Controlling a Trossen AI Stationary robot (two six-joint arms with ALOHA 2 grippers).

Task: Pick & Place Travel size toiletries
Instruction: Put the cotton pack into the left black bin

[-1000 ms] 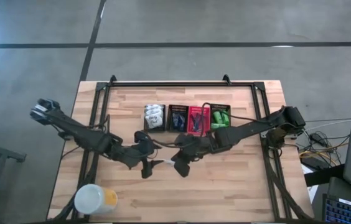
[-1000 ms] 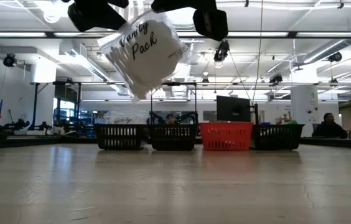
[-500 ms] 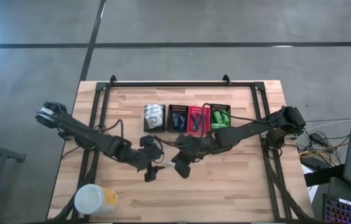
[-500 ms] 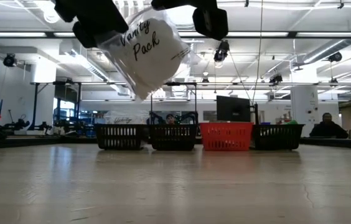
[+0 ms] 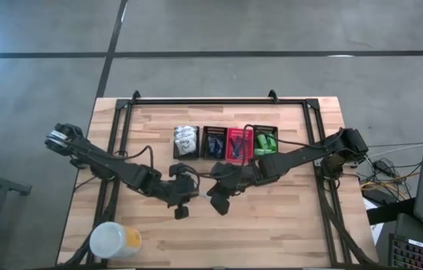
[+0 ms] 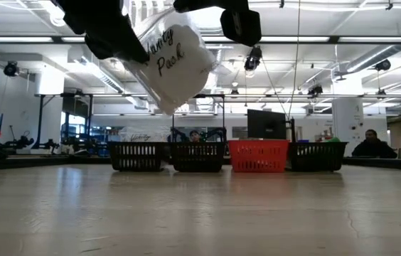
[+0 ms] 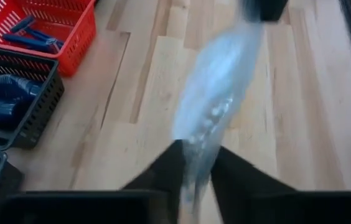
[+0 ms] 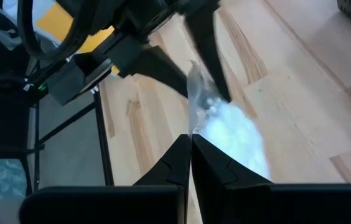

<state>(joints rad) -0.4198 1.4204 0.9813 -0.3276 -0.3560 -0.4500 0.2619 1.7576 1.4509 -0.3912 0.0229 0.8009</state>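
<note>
While I watch from far, I see both arms meeting over the middle of the tabletop (image 5: 286, 225), on the near side of the row of four baskets. My right hand (image 8: 191, 138) has its fingers pressed together on one edge of a white packet (image 6: 175, 60) with dark print that reads "Vanity Pack". My left hand (image 7: 195, 163) is narrow, with its two fingers on both sides of the other end of the same packet; I can see the packet between them in the left wrist view. The packet hangs tilted in the air, well above the tabletop and in front of the baskets.

Behind it, the baskets stand side by side: one with white packets (image 5: 186, 140), one black basket (image 5: 214, 142) with dark tubes, one red basket (image 5: 238, 143) with razors, and one with green bottles (image 5: 265, 140). A large yellow container (image 5: 115, 241) with white lid stands far from the baskets, at the near left corner.
</note>
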